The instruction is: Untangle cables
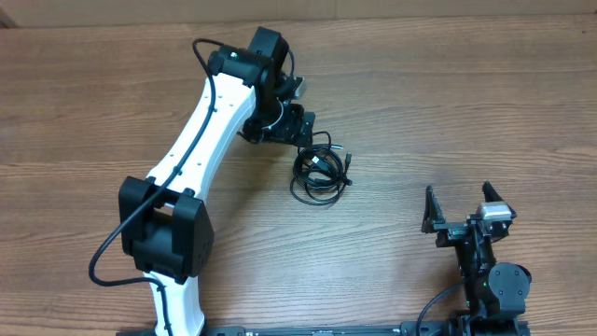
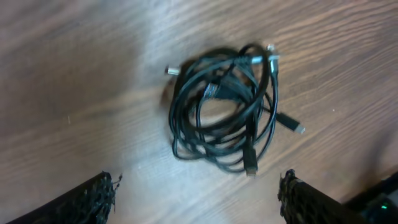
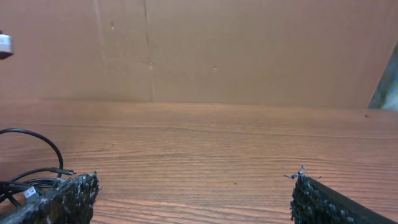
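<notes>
Lying on table (image 1: 466, 103) centre: tangled cables (image 1: 320, 174).

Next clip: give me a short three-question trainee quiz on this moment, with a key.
1. True or false: the tangled bundle of thin black cables is gripped by the right gripper.
2. Which gripper is nearest the bundle on the brown wooden table? A) left gripper B) right gripper C) both equally near
3. Fill in: both grippers' jaws stand ___.
Key: 1 false; 2 A; 3 open.

Overhead and left wrist above cables (image 1: 320, 173)
</notes>
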You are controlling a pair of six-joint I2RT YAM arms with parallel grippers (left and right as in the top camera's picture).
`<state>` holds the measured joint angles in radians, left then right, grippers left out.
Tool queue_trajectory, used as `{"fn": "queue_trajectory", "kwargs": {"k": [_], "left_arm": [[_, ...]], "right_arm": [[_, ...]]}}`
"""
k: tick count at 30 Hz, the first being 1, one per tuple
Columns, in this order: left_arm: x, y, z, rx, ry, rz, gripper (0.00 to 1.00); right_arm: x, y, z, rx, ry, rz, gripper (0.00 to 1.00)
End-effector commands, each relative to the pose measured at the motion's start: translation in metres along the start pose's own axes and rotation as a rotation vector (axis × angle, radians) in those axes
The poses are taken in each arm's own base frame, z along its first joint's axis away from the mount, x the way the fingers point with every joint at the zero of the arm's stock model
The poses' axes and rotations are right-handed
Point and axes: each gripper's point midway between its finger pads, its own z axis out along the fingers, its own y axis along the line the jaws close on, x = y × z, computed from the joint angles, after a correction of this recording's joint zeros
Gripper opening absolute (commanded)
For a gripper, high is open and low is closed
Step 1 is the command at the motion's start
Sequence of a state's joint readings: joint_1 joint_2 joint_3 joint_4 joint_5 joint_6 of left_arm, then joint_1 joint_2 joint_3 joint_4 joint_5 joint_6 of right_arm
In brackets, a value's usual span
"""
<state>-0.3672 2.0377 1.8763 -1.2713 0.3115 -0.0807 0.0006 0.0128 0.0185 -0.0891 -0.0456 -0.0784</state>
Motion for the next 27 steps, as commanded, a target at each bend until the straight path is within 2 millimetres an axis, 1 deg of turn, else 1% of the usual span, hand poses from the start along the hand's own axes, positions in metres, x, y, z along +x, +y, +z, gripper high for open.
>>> {"fn": "queue_trajectory", "kwargs": {"k": [1,6,10,12,14,15,16,18,20,25,26,27], "left_arm": [[-0.007,-0.008,0.010,0.030,-0.003,0.135,0.82],[-0.008,-0.018,0.022,0.055,0.005,0.206,0.86],[-0.013,-0.015,0.036,0.020,0.008,0.221,0.86],[-0.014,-0.013,0.042,0.010,0.013,0.222,0.84],[-0.015,-0.012,0.044,0.010,0.013,0.221,0.70],[-0.016,-0.012,0.045,0.010,0.012,0.222,0.66],[-0.016,-0.012,0.045,0.010,0.010,0.222,0.66],[-0.017,-0.012,0.045,0.008,0.007,0.223,0.70],[-0.018,-0.009,0.046,-0.005,0.005,0.224,0.68],[-0.019,-0.006,0.047,-0.024,0.004,0.224,0.44],[-0.019,-0.006,0.047,-0.023,0.005,0.223,0.40],[-0.019,-0.006,0.047,-0.023,0.005,0.223,0.38]], "right_arm": [[0.001,0.000,0.000,0.000,-0.006,0.001,1.00],[0.001,0.000,0.000,0.000,-0.006,0.001,1.00],[0.001,0.000,0.000,0.000,-0.006,0.001,1.00],[0.001,0.000,0.000,0.000,-0.006,0.001,1.00],[0.001,0.000,0.000,0.000,-0.006,0.001,1.00],[0.001,0.000,0.000,0.000,-0.006,0.001,1.00],[0.001,0.000,0.000,0.000,-0.006,0.001,1.00],[0.001,0.000,0.000,0.000,-0.006,0.001,1.00],[0.001,0.000,0.000,0.000,-0.006,0.001,1.00],[0.001,0.000,0.000,0.000,-0.006,0.001,1.00],[0.001,0.000,0.000,0.000,-0.006,0.002,1.00],[0.001,0.000,0.000,0.000,-0.006,0.001,1.00]]}}
